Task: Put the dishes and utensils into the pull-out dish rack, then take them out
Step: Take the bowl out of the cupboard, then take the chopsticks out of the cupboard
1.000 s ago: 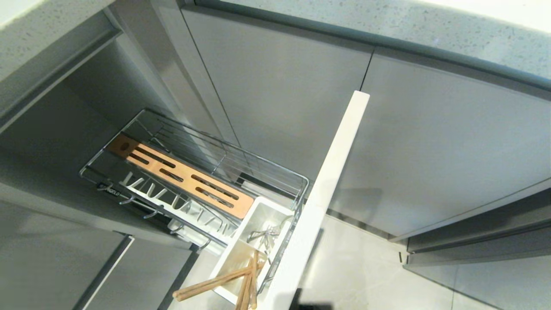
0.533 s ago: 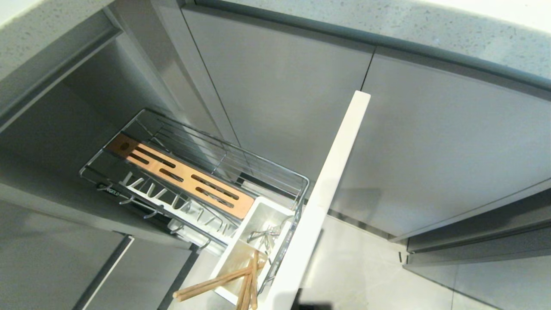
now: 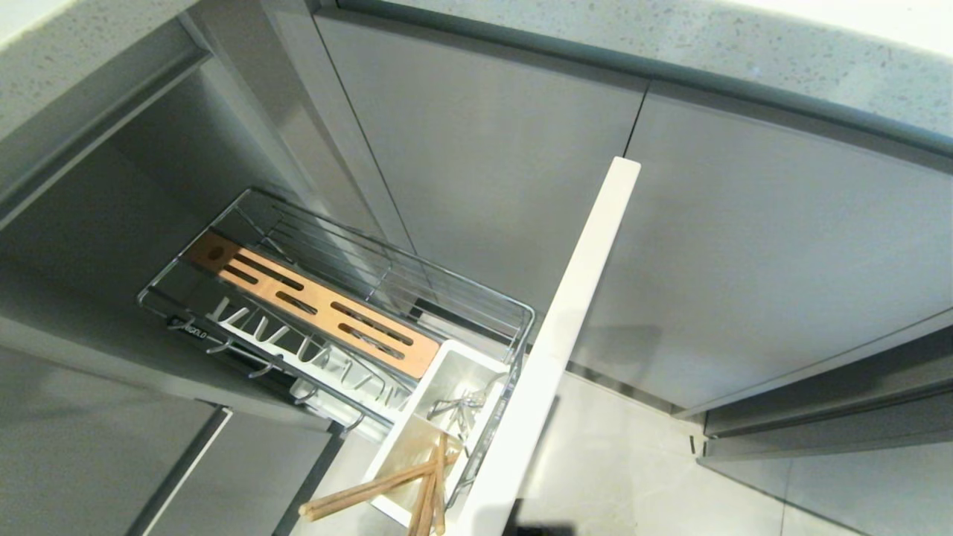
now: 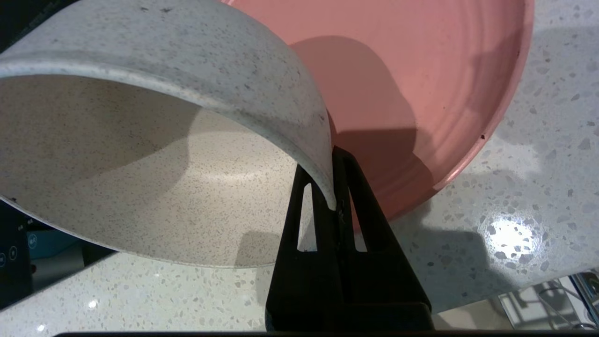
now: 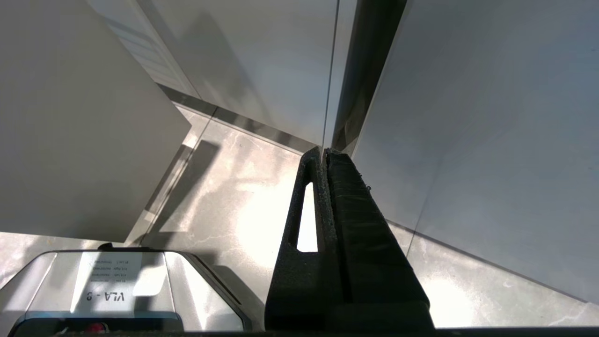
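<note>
Nothing shifted in the head view since the earlier frames: same pull-out dish rack (image 3: 335, 298), same contents.

Held aloft by the left gripper (image 4: 334, 199): a speckled white bowl (image 4: 154, 140), tipped on its side, rim pinched between the black fingers (image 4: 362, 206). Behind it, toward 1 o'clock, a pink plate (image 4: 421, 84) lying on the speckled countertop (image 4: 538, 154); bowl's far edge and plate's top cut off by the frame. Contact between bowl and plate hard to judge.

Down in the rack: orange-brown slotted board (image 3: 313, 301) running from 10 o'clock to 4 o'clock, white prongs (image 3: 298, 350) beside it, white utensil tub (image 3: 432, 417) at the front. Wooden chopsticks (image 3: 402, 480) leaning out of the tub toward 7 o'clock, ends cut off at the bottom edge. Something metallic (image 3: 458, 409) deeper in the tub, possibly the spoon, too tangled to make out. Pale front panel (image 3: 558, 342) seen edge-on.

Small label on the rack's wire rail (image 3: 195, 333), lettering ending in "GOLD", otherwise unreadable. Upside-down "VLA - 9" on a sticker (image 5: 108, 296) atop the robot's base.

Right gripper (image 5: 324, 152) parked low over the floor (image 5: 243, 196), pointing at the grey cabinet doors (image 5: 468, 117), fingers pressed together, empty.
</note>
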### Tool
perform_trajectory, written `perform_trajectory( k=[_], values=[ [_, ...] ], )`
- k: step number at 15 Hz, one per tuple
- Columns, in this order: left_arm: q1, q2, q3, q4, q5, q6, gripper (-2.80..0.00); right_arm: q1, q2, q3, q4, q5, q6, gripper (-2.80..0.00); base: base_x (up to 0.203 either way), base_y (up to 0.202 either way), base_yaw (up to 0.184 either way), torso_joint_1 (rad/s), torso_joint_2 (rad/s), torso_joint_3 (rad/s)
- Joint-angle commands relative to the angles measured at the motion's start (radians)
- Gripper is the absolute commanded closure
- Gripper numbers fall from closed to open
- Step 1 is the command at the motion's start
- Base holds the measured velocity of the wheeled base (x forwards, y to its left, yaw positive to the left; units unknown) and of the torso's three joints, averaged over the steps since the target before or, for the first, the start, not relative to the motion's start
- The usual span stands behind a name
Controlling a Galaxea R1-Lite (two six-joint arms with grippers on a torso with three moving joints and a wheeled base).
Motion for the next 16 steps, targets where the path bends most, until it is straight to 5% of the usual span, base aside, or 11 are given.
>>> perform_trajectory(
  k=[1,8,9,16],
  values=[
    [0.0,0.004,0.001,0.01,-0.001,-0.002,0.0,0.0,0.001,0.002,0.0,0.0,0.0,0.0,0.0,0.0,0.0,0.0,0.0,0.0],
    [0.003,0.006,0.017,0.009,-0.001,-0.003,0.0,0.0,0.001,0.002,0.0,0.0,0.0,0.0,0.0,0.0,0.0,0.0,0.0,0.0],
    [0.003,0.006,0.017,0.006,0.0,-0.003,-2.8,0.0,0.001,0.002,0.0,0.0,0.0,0.0,0.0,0.0,0.0,0.0,0.0,0.0],
    [0.005,0.001,0.017,-0.077,0.006,-0.031,-2.8,0.0,0.001,0.002,0.0,0.0,0.0,0.0,0.0,0.0,0.0,0.0,0.0,0.0]
  ],
)
